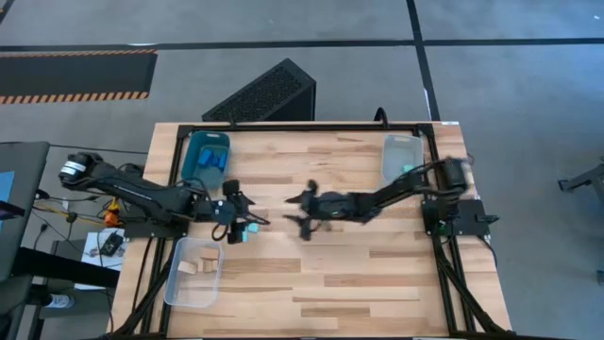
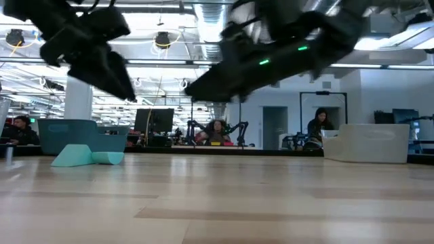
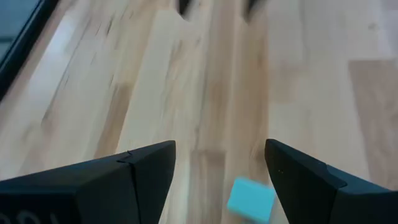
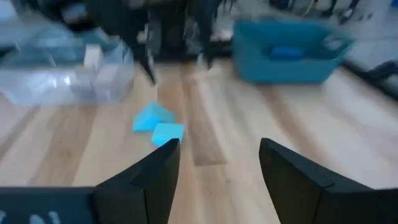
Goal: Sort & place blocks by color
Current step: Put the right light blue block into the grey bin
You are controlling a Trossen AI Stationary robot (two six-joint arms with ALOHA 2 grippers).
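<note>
Jaws, left gripper (image 1: pixel 247 225): spread apart and empty, seen in the left wrist view with bare wood between the two dark fingers (image 3: pixel 121 180).
Jaws, right gripper (image 1: pixel 304 213): spread apart and empty, hovering over the middle of the tabletop.
Left arm: reaches in from the left edge, its gripper above the left half of the light wooden plank tabletop (image 1: pixel 359 274).
Right arm: stretches from the right edge towards the centre, its gripper facing the left one, the two near each other but apart.
Turquoise blocks: a light turquoise wedge-shaped block (image 4: pixel 152 116) and a light turquoise flat block (image 4: pixel 168 132) lie touching on the tabletop, just under the left gripper.
Blue tray: a deep blue rectangular plastic tray (image 1: pixel 207 156) sits at the far left corner, with dark blue blocks (image 4: pixel 288 53) inside it.
Clear tray, left: a clear rectangular plastic tray (image 1: pixel 193 273) at the near left holds pale bare-wood blocks (image 1: pixel 200 264).
Clear tray, right: a second clear plastic tray (image 1: pixel 402 157) stands at the far right; contents cannot be made out.
Room: people sit at desks behind the tabletop in the low view.
</note>
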